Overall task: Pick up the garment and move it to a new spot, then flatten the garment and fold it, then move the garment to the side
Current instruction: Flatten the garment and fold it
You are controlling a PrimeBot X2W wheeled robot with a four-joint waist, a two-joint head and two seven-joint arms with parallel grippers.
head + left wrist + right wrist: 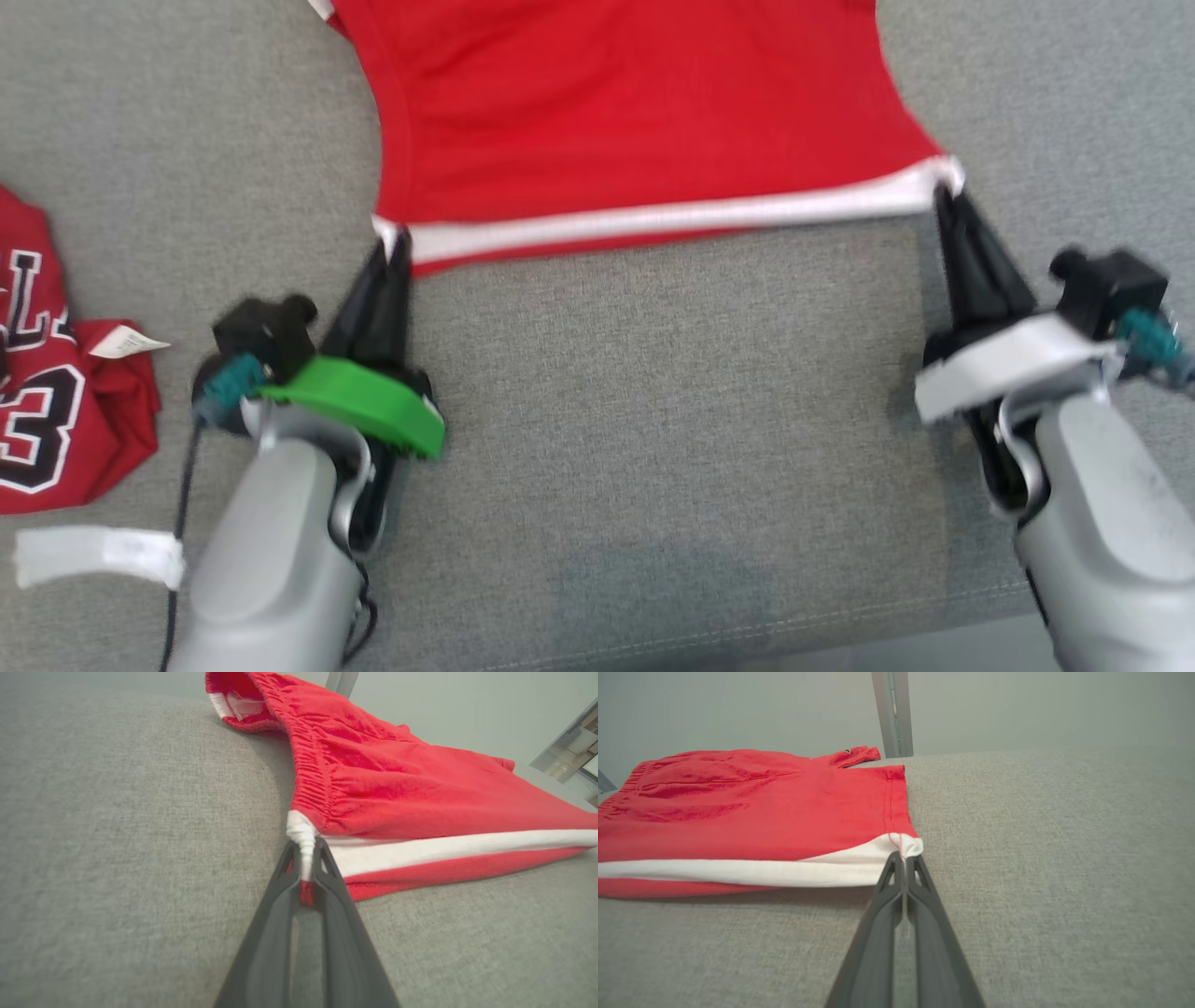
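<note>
Two corners of the garment [635,112] are being pinched, one in each of my grippers. My left gripper [397,245] is clamping the bunched white corner of the hem. Its fingers [275,914] are pressing together on the cloth, with a fold of white and a sliver of red showing between the tips. My right gripper [945,194] is nipping the opposite white corner. Its fingers [882,919] are squeezed tight together, with only the very edge of the fabric caught at the tips.

The garment is red, and its white stripe [672,219] is running in a nearly straight line from one set of fingertips to the other. The rest of the cloth is spreading away beyond the fingertips, lying on the gray fabric surface [653,420]. A gathered elastic band [310,784] is running away from just past my left tips. Both pairs of fingers are lying low over the surface and pointing away from me.

Outward of my left fingers, well apart from them, a second red jersey [47,373] with black-and-white lettering is lying crumpled, and a white strip [93,555] is lying nearer to me than that. Far beyond my right fingertips, a gray metal post [892,714] is standing behind the surface.
</note>
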